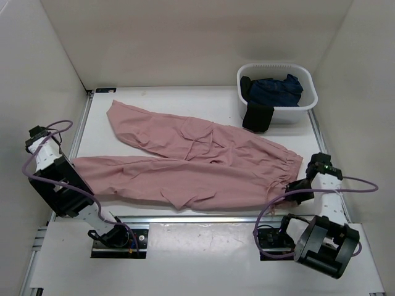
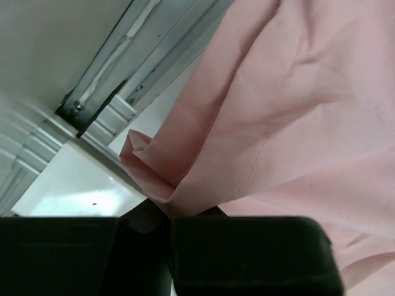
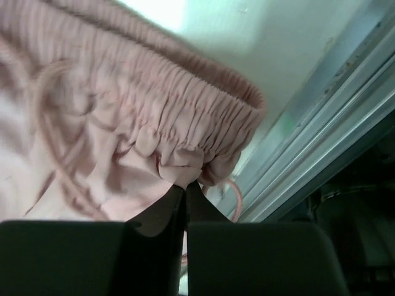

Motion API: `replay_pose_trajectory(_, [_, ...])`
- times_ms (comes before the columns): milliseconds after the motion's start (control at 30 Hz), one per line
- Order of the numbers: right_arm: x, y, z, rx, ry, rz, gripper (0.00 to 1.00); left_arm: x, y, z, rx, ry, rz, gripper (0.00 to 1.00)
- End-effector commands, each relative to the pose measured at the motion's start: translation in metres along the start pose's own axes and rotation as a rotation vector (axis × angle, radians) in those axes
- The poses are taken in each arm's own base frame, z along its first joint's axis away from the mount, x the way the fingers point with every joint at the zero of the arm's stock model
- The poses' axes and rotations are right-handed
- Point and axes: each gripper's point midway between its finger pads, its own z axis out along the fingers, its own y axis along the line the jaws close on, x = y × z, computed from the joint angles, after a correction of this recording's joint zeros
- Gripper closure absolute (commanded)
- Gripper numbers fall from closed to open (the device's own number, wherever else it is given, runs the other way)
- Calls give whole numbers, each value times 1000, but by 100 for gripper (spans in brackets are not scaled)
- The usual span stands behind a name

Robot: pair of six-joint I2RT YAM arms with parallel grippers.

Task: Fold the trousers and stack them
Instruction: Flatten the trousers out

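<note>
Spread flat across the white table (image 1: 154, 98), legs leftward: the dusty-pink trousers (image 1: 191, 163). Clenched on the near leg's hem, the left gripper (image 2: 170, 213). Clamped on the gathered waistband, the right gripper (image 3: 185, 188).

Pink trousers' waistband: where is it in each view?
Top external: waistband at the right end of the trousers, by the right gripper.
Left wrist: not in view; only a leg hem, held in the left gripper.
Right wrist: upper left, pinched in the right gripper.
Shared landmark: the pink fabric, in all three.
</note>
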Motion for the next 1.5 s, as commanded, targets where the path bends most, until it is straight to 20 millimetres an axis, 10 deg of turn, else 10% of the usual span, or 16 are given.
replay_pose_trajectory(0, [-15, 22, -38, -39, -23, -13, 100, -4, 27, -17, -123, -43, -19, 86])
replay_pose_trajectory(133, [-13, -5, -71, -7, -126, 29, 100, 29, 54, -4, -227, -3, -65, 86])
replay_pose_trajectory(333, [9, -29, -33, 26, -96, 182, 100, 44, 54, 14, -217, 46, -72, 79])
replay_pose_trajectory(400, [8, -33, -33, 44, -106, 182, 82, 45, 53, 16, -217, 54, -69, 61])
replay_pose_trajectory(467, [1, -30, -39, 35, -140, 183, 25, 44, 58, 17, -229, 49, -82, 34])
replay_pose_trajectory(600, [-31, -11, -71, -23, -272, 144, 12, 16, 55, -3, -194, -19, -91, 14])
replay_pose_trajectory(767, [-71, 33, -116, -114, -420, 37, 12, -50, -9, -78, -16, -203, 49, 1])
replay_pose_trajectory(933, [-100, 89, -121, -183, -424, -60, 12, -92, -94, -105, 183, -228, 208, 0])
replay_pose_trajectory(1200, [-103, 153, -54, -157, -197, -62, 10, -141, -240, -53, 327, -160, 417, 0])
replay_pose_trajectory(1467, [-116, 185, 1, -87, -148, -14, 10, -139, -277, 4, 201, -219, 482, 0])
